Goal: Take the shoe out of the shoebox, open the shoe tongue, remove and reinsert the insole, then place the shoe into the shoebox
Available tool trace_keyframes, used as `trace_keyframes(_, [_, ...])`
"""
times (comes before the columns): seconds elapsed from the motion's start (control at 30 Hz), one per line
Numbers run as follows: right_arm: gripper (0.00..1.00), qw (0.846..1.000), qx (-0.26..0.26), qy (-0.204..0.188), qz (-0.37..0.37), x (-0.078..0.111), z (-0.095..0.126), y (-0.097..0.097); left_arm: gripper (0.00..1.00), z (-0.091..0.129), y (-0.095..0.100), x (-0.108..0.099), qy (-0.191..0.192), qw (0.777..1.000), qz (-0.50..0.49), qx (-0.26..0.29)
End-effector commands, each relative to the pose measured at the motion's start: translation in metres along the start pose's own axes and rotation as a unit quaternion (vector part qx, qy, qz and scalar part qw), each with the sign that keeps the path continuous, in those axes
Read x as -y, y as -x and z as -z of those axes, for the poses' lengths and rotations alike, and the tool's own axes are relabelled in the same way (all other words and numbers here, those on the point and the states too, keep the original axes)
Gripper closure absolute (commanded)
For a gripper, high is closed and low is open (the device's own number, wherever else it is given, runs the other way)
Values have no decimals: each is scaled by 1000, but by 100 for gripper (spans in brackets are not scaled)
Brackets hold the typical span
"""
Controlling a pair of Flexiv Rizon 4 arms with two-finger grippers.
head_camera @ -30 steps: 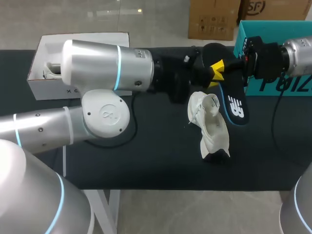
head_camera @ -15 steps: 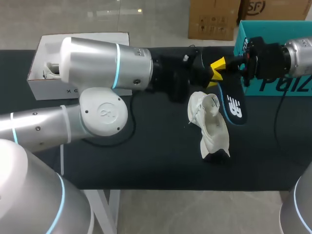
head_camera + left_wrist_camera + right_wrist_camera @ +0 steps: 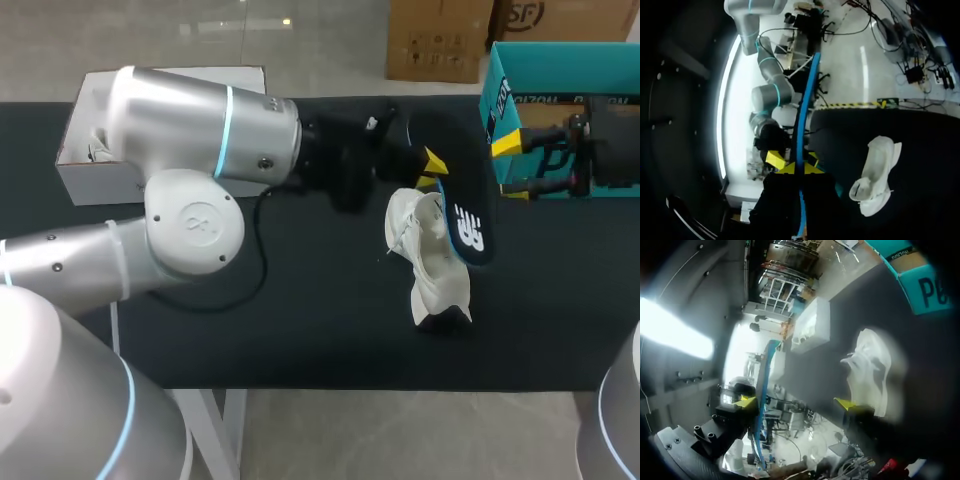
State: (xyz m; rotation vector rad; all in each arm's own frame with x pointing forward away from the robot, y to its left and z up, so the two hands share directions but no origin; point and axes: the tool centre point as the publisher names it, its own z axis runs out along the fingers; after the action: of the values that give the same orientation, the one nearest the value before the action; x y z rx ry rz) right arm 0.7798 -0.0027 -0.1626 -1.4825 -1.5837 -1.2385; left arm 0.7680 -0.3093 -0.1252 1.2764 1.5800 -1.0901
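found thin dark blue-edged insole (image 3: 462, 222) clamped in left end effector (image 3: 432, 165) beside soft white shoe (image 3: 432, 262) on black table (image 3: 300, 330); saw right end effector (image 3: 510, 168) spread, empty. judged insole light, floppy: best pinched mid-length.

right hand (image 3: 512, 168) off the insole (image 3: 468, 230), drawn back to the teal box (image 3: 560, 60), insole shifted lower toward the shoe (image 3: 435, 265)

Head camera: high and behind the robot, looking down over the whole table (image 3: 300, 330). Left wrist camera: sights out along the left gripper (image 3: 794, 165), very near the insole (image 3: 802, 120), which shows edge-on. Right wrist camera: low, facing across the table. All three share the white shoe (image 3: 430, 262) and the insole.
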Motion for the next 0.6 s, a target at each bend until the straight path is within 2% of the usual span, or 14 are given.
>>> trace_keyframes(0.03, [0, 991, 106, -56, 61, 29, 28, -5, 100, 11, -6, 2, -9, 1000, -10, -7])
trace_keyframes(0.07, [0, 984, 97, -109, 100, 33, 28, -3, 100, 14, -7, 4, -10, 1000, -10, -10])
trace_keyframes(0.13, [0, 981, 120, -142, 61, 37, 28, 7, 100, 17, -7, 6, -12, 1000, -9, -12])
trace_keyframes(0.47, [0, 981, 120, -142, 61, 37, 28, 7, 100, 26, -8, 20, -40, 999, 6, -29])
trace_keyframes(0.53, [0, 974, 134, -147, 106, 41, 36, 7, 100, 26, -8, 24, -49, 998, 5, -35])
trace_keyframes(0.6, [0, 964, 174, -154, 129, 47, 49, 9, 100, 26, -7, 26, -55, 998, 8, -36])
